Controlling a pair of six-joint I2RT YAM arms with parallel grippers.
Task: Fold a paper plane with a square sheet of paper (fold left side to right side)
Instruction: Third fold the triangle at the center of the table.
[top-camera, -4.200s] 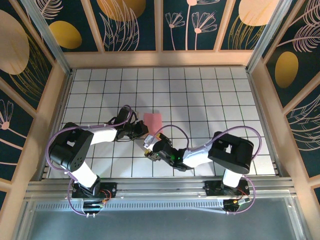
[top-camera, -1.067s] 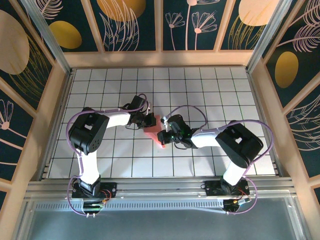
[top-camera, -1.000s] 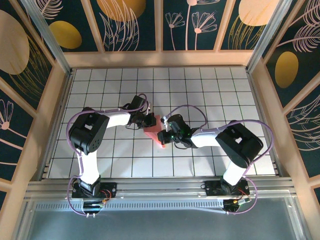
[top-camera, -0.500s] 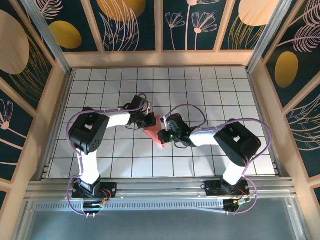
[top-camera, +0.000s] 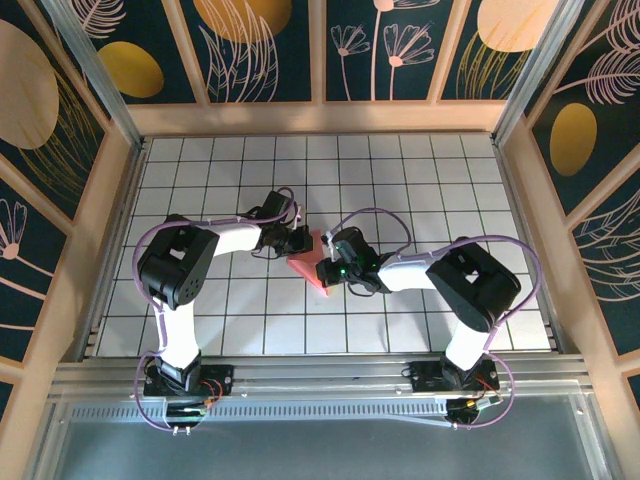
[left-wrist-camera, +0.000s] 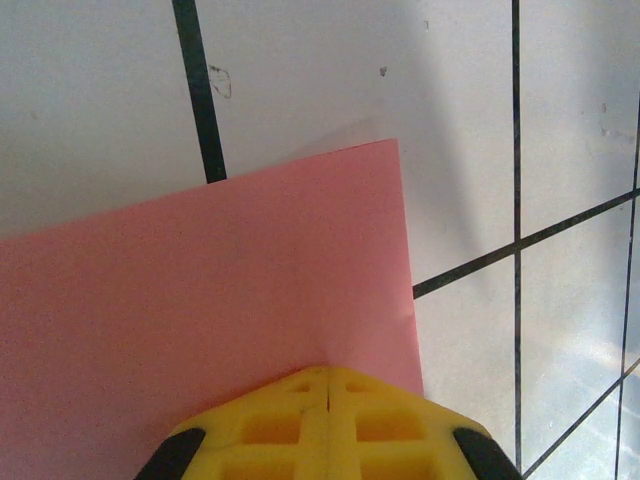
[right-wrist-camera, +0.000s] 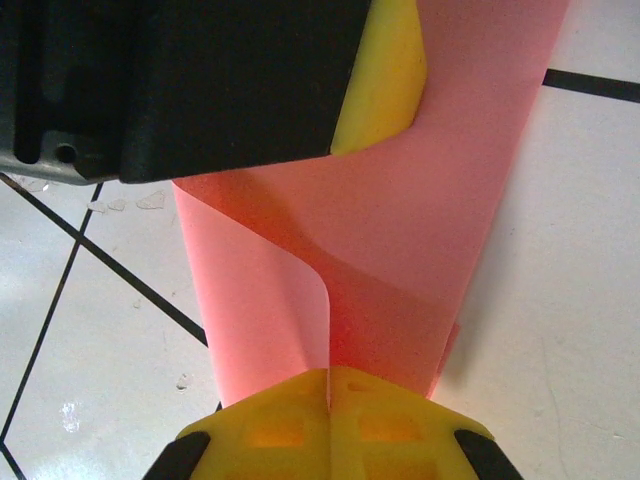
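Note:
The pink-red square sheet of paper lies partly folded on the tiled table between the two grippers. My left gripper is shut, its yellow tips resting on the flat paper near one corner. My right gripper is shut on the sheet, and one curled edge of the paper rises into its closed jaws. In the right wrist view the left gripper's black body and a yellow finger sit on the far part of the sheet.
The table is white tile with dark grid lines. Wooden walls enclose it at the back and both sides. A metal rail runs along the near edge by the arm bases.
Since the oldest frame both arms have reached forward to the paper, which went from a flat rectangle to a slanted, partly folded shape. Over the last second the right gripper stayed almost still.

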